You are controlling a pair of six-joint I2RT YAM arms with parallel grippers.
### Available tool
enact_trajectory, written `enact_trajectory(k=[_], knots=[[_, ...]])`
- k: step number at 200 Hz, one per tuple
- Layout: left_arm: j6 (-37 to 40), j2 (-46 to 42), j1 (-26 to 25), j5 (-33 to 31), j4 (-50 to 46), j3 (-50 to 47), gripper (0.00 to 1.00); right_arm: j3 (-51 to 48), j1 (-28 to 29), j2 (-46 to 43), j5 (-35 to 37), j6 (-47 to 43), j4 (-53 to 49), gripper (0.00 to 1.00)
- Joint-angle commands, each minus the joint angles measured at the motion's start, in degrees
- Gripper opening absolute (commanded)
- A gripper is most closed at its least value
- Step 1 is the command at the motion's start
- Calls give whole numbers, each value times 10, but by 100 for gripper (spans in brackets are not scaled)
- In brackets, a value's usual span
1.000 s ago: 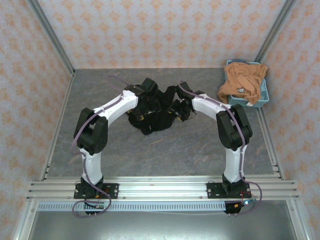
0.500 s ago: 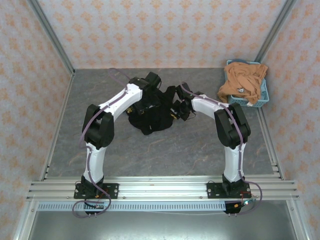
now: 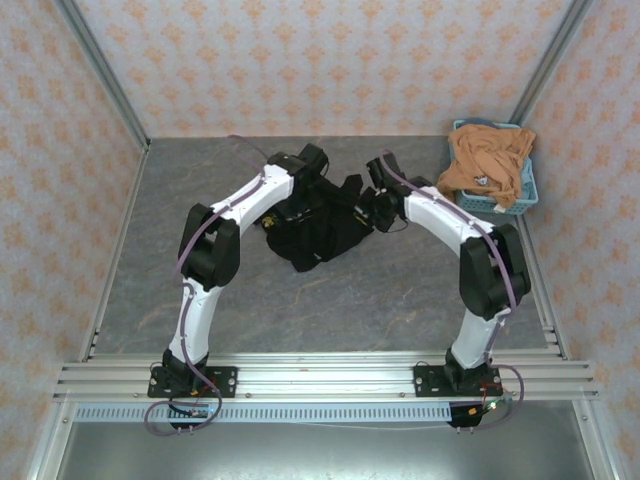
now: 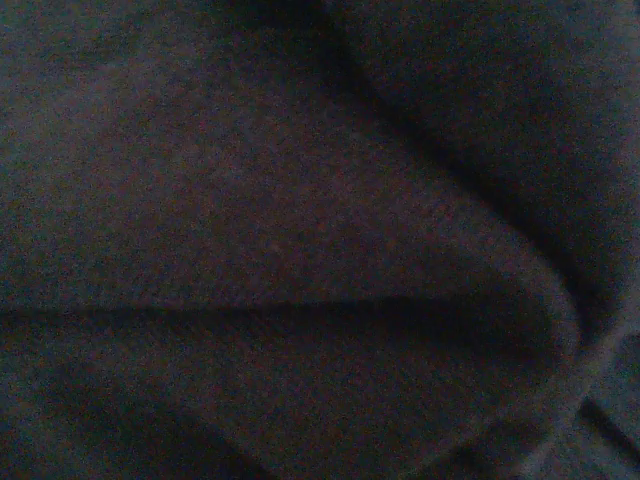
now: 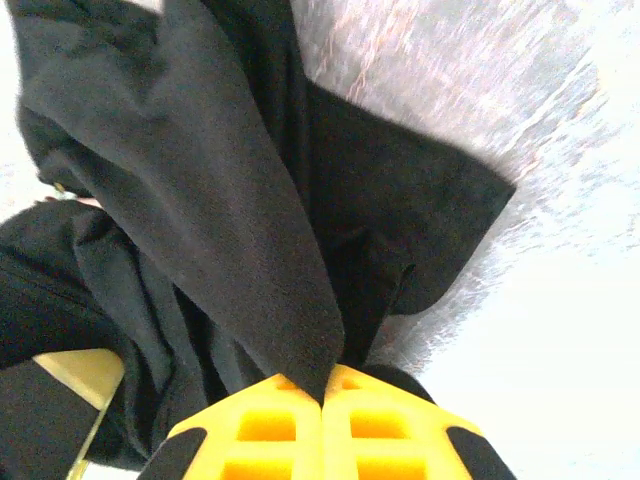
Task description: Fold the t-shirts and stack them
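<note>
Left pincer [image 3: 312, 165], right pincer [image 5: 322, 400] clamp black t-shirt [image 3: 322, 232]; orange-tan t-shirt [image 3: 487, 160] drapes basket [image 3: 527, 196].

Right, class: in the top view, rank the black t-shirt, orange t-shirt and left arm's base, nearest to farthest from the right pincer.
1. black t-shirt, held by the right pincer, centre.
2. orange t-shirt, far right.
3. left arm's base, near left.

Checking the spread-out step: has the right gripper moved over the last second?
Yes. The right gripper, shut on the black t-shirt, has shifted to the right in the top view, ending nearer the light blue basket.
</note>
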Motion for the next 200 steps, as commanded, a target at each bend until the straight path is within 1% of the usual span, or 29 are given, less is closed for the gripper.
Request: enact_trajectory(k=[1, 13, 25, 57, 74, 96, 107, 119, 138, 161, 174, 179, 185, 189, 194, 198, 199, 200], knots=[[6, -4, 7, -18, -7, 61, 0, 11, -42, -63, 56, -24, -46, 0], [6, -2, 13, -17, 3, 101, 0, 27, -61, -81, 63, -29, -55, 0], [4, 8, 20, -3, 17, 156, 0, 54, -80, -98, 75, -34, -66, 0], [-14, 71, 37, 45, 64, 362, 0, 148, -124, -146, 128, -49, -91, 0], [-43, 95, 49, 64, 113, 458, 0, 192, -130, -180, 159, -68, -80, 0], [-89, 81, 74, 89, 223, 474, 0, 216, -130, -226, 162, -87, -39, 0], [-106, 71, 88, 102, 271, 474, 0, 216, -126, -251, 144, -94, -8, 0], [-114, 59, 103, 110, 302, 474, 0, 215, -117, -265, 119, -99, 19, 0], [-114, 47, 131, 111, 297, 473, 0, 208, -80, -263, 55, -105, 48, 0], [-90, 46, 171, 106, 241, 466, 0, 160, 11, -228, -24, -90, 101, 0], [-57, 46, 192, 71, 169, 463, 0, 143, 64, -187, -64, -77, 121, 0], [-40, 45, 200, 59, 146, 460, 0, 143, 93, -161, -76, -74, 122, 0], [-17, 44, 209, 43, 115, 455, 6, 147, 121, -131, -100, -73, 129, 0], [-2, 41, 214, 25, 91, 452, 12, 149, 133, -115, -116, -73, 137, 0], [12, 38, 220, -4, 55, 448, 21, 160, 157, -80, -150, -76, 145, 0], [23, 35, 224, -26, 30, 441, 29, 166, 161, -69, -159, -77, 144, 0], [26, 34, 225, -31, 25, 439, 31, 181, 175, -42, -177, -80, 137, 1], [28, 32, 226, -35, 20, 437, 33, 181, 175, -42, -177, -80, 137, 1]])
